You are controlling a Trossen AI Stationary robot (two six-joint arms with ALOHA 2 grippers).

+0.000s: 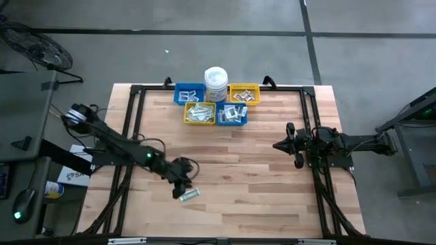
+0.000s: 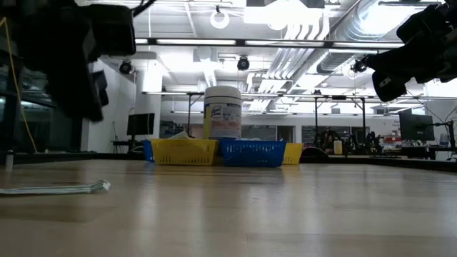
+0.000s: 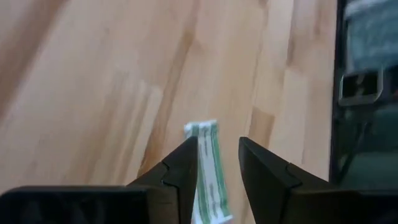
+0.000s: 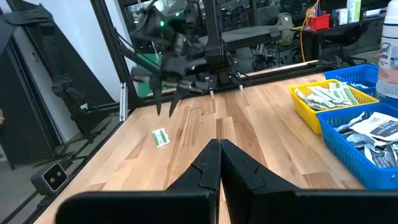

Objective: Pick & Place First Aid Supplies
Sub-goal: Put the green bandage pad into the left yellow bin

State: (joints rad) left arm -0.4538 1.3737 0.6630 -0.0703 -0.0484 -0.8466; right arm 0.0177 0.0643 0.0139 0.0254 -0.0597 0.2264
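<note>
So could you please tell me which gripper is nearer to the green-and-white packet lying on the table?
Left. The left gripper hangs just above the green-and-white packet; the right gripper waits far across the table.

Little legible text anywhere. White tub (image 2: 223, 112) label: "Lysol" legible, other print too small to read. Green-and-white strip packet (image 3: 208, 171) at 6 o'clock on desk (image 1: 272, 184): printed lines, unreadable. Packets in bins: dark print, illegible.

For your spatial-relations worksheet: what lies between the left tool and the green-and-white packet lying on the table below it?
Nothing: the left tool hangs above the packet with only air between, clearest in the right wrist view.
</note>
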